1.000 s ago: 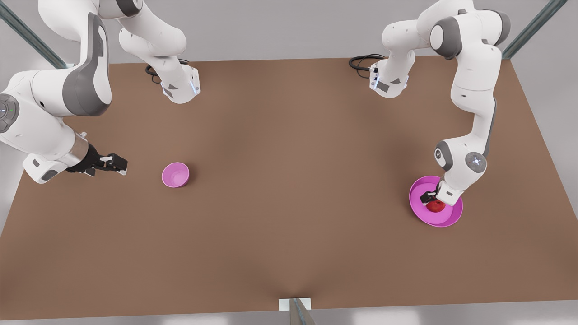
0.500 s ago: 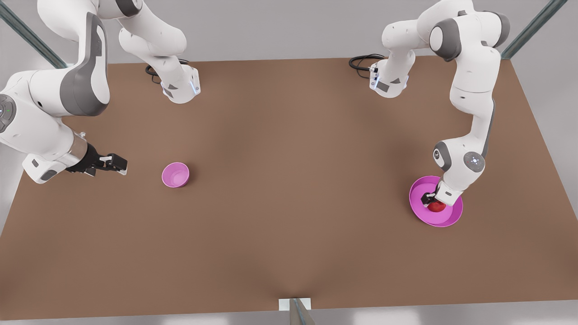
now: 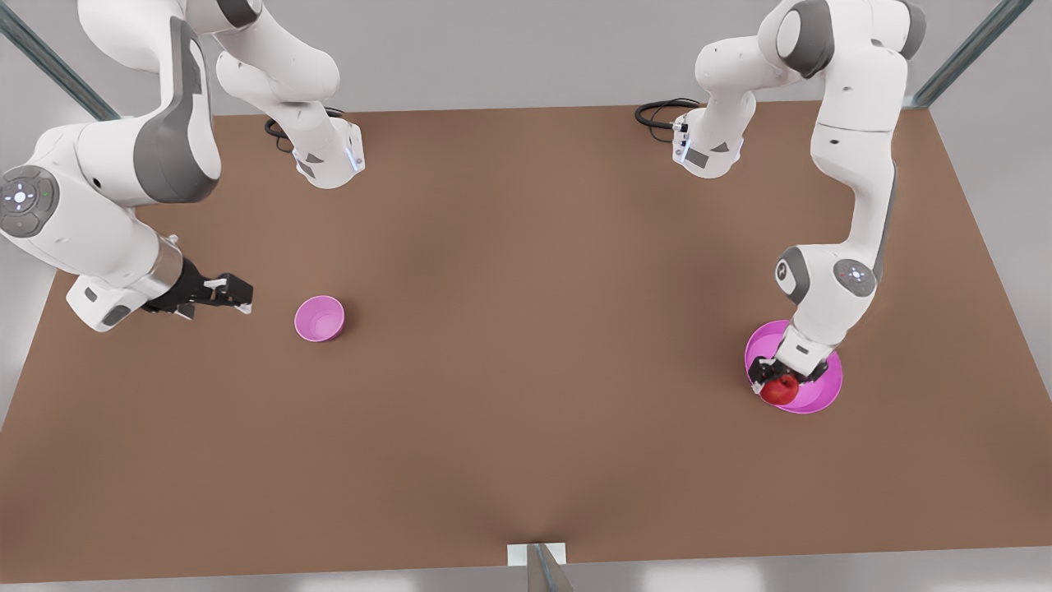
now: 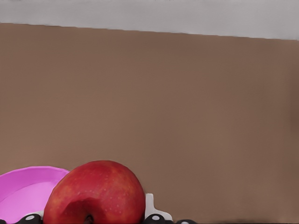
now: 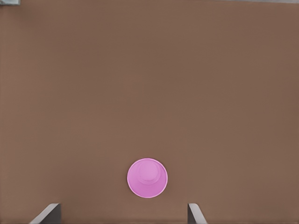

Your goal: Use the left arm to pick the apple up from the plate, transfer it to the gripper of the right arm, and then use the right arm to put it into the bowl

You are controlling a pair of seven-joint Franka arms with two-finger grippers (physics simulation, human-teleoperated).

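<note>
Left pincer [image 3: 778,380] is clamped on the apple [image 3: 779,389], holding it just above the plate [image 3: 823,393] on the front view's right, likely ready to carry it across. Right pincer [image 3: 232,293] waits fingers apart over the desk [image 3: 526,345], near the bowl [image 3: 319,318], well placed to receive the handover.

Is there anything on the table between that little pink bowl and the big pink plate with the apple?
No. In the front view, only bare brown table lies between the bowl and the plate.
</note>
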